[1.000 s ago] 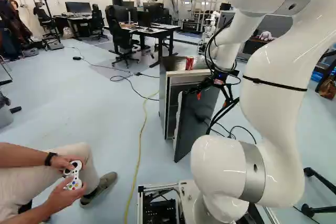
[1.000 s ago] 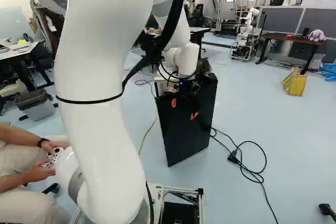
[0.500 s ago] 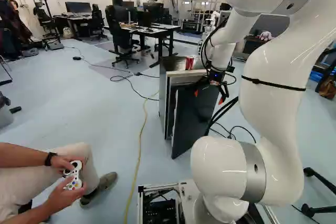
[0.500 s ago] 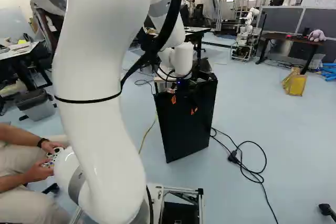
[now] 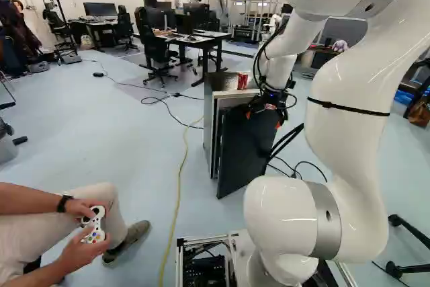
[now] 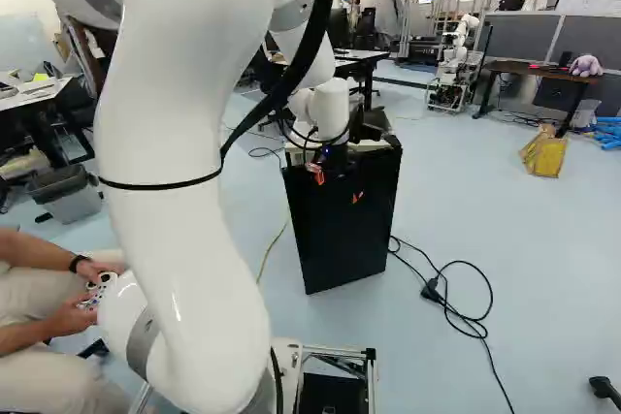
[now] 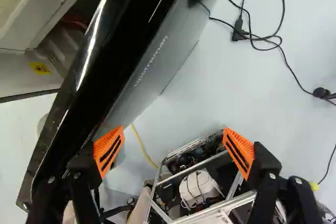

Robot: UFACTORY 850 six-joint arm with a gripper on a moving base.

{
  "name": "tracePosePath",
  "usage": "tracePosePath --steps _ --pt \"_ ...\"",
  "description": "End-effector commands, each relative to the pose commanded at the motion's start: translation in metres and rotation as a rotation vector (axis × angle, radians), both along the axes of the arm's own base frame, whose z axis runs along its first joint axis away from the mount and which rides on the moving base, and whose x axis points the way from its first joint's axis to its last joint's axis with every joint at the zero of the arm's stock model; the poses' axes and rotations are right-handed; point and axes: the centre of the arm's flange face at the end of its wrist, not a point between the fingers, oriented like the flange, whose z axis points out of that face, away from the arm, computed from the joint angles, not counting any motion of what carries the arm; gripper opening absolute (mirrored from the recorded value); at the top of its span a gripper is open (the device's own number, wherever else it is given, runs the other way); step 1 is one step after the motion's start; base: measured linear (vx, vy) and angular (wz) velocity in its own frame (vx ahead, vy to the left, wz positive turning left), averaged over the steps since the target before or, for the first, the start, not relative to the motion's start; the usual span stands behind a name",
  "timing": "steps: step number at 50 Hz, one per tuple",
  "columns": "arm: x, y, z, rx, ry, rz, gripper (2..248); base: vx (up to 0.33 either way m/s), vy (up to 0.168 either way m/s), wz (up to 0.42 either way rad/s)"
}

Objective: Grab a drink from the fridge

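white arm [image 5: 349, 126] reaching over the fridge [image 5: 209, 126], whose black door [image 5: 245, 152] stands ajar. the gripper [image 7: 174, 128] is at the door's upper part, its fingers spread and pinching nothing; whether one touches the door cannot be told. a red can [image 5: 242, 81] stands on top of the fridge; no drink can be made out inside. the step in hand is probably closing the door; the next move calls for a slow inward push until it shuts.

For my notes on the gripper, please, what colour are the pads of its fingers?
The pads are orange, with dark stripes, seen best in the wrist view.
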Motion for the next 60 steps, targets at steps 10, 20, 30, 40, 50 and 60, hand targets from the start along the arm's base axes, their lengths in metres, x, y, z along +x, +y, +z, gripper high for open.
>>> tracePosePath --steps 10,20,30,40,50,60 --pt "0.005 0.006 0.001 -0.012 -0.033 0.013 247 0.0 0.0 0.0" --pt "0.009 0.012 0.001 -0.023 -0.065 0.026 247 0.0 0.0 0.0" --pt "0.014 0.018 0.002 -0.033 -0.095 0.039 247 0.0 0.0 0.0" --pt "0.019 0.024 0.003 -0.042 -0.122 0.052 247 0.0 0.0 0.0" --pt "0.024 0.03 0.004 -0.049 -0.147 0.064 247 0.0 0.0 0.0" --pt "0.028 0.036 0.004 -0.054 -0.166 0.077 247 0.0 0.0 0.0"
